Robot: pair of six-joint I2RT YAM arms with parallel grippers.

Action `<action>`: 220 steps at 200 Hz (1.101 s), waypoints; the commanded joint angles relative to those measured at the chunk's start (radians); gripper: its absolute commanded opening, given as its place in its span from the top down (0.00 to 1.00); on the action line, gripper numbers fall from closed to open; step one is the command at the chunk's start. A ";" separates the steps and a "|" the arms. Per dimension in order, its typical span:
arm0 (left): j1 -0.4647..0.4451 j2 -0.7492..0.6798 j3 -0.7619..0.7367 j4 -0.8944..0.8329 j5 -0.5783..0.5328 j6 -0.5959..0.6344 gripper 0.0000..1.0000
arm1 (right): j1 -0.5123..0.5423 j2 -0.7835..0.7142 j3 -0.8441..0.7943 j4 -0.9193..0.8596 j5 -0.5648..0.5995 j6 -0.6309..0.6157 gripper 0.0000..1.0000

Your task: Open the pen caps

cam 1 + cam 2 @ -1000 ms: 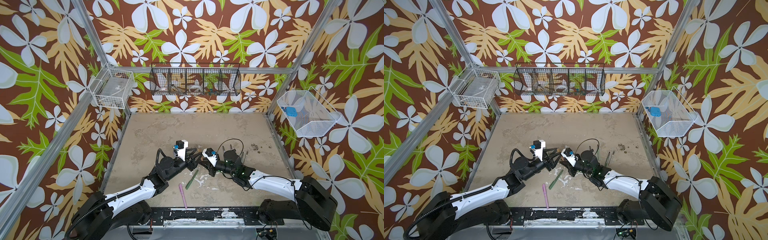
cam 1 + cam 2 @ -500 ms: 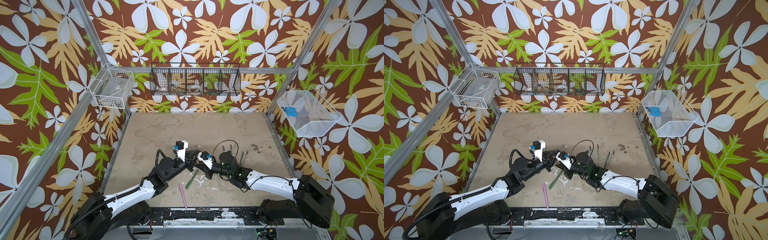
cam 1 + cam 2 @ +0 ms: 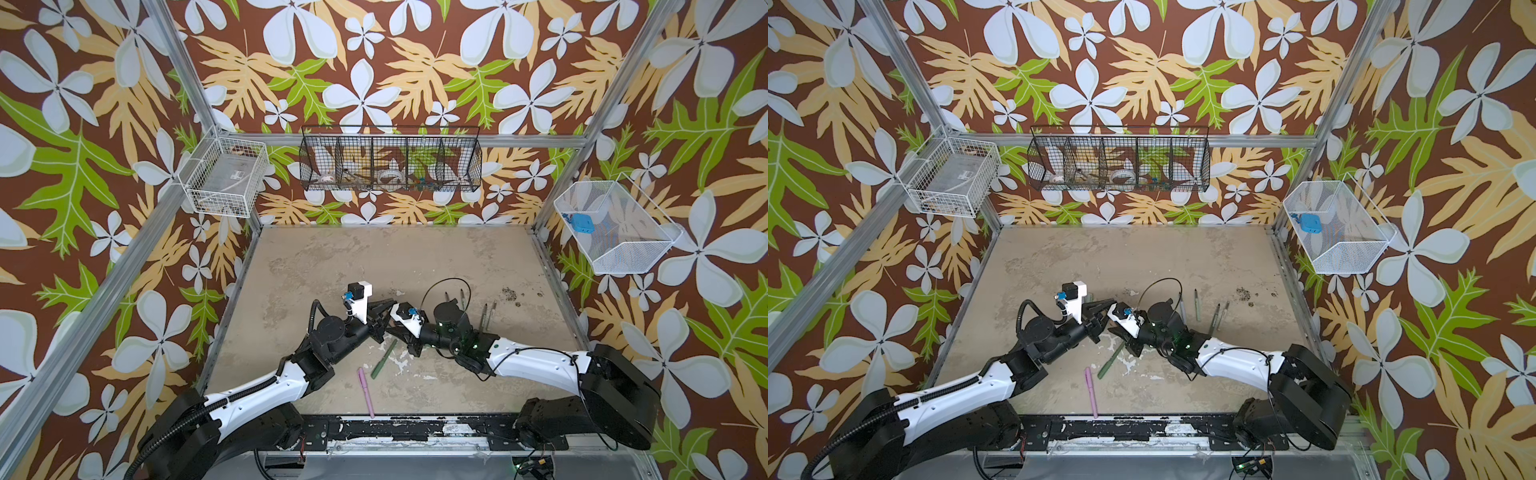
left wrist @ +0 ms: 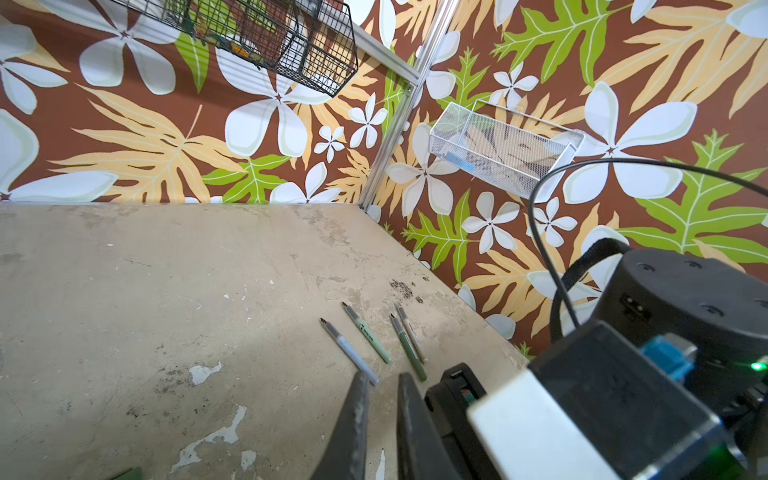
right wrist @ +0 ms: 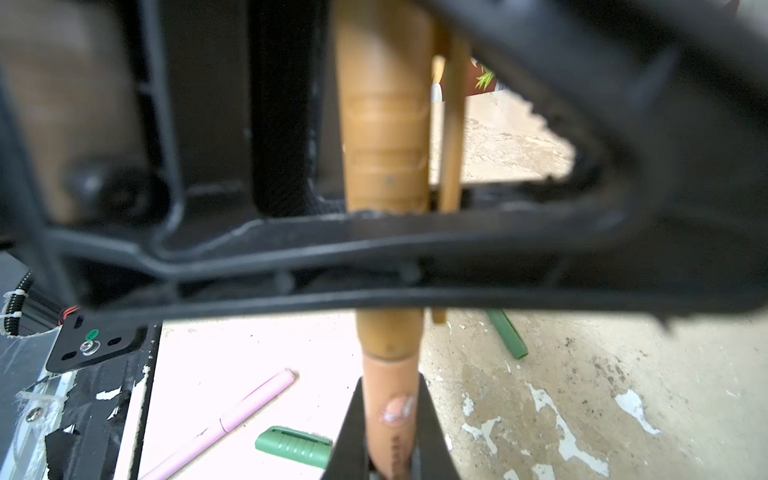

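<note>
The left gripper [image 4: 382, 378] and right gripper [image 5: 390, 380] meet tip to tip near the centre of the worktop [image 3: 374, 257]. The right gripper is clamped on the barrel of the brown pen [image 5: 388, 399]. The left gripper is closed across the brown cap [image 5: 384, 124], which sits on the pen's end away from the right gripper, with its clip [image 5: 451, 124] to one side. The cap's rim overlaps the barrel and no gap shows.

A green cap [image 5: 295, 446] is on the end of the green pen on the worktop. It appears in the right wrist view and both external views.

Pens toward the front edge: two. The green pen [image 3: 384, 359] lies just in front of the grippers; it is capped. The capped pink pen [image 3: 365, 392] lies beyond it, its tail near the front edge.

Uncapped pens [image 4: 366, 332]: four, dark-tipped, in two pairs between the grippers and the right edge.
</note>
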 commanded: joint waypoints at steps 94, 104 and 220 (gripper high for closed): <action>0.004 -0.048 -0.009 0.024 -0.110 -0.005 1.00 | 0.026 0.051 0.026 -0.082 0.219 0.006 1.00; 0.003 -0.052 -0.009 0.025 -0.116 -0.005 1.00 | 0.048 0.050 0.031 -0.093 0.277 -0.004 1.00; 0.005 -0.083 -0.031 0.044 -0.111 -0.008 1.00 | -0.032 0.024 0.011 -0.100 -0.119 0.008 1.00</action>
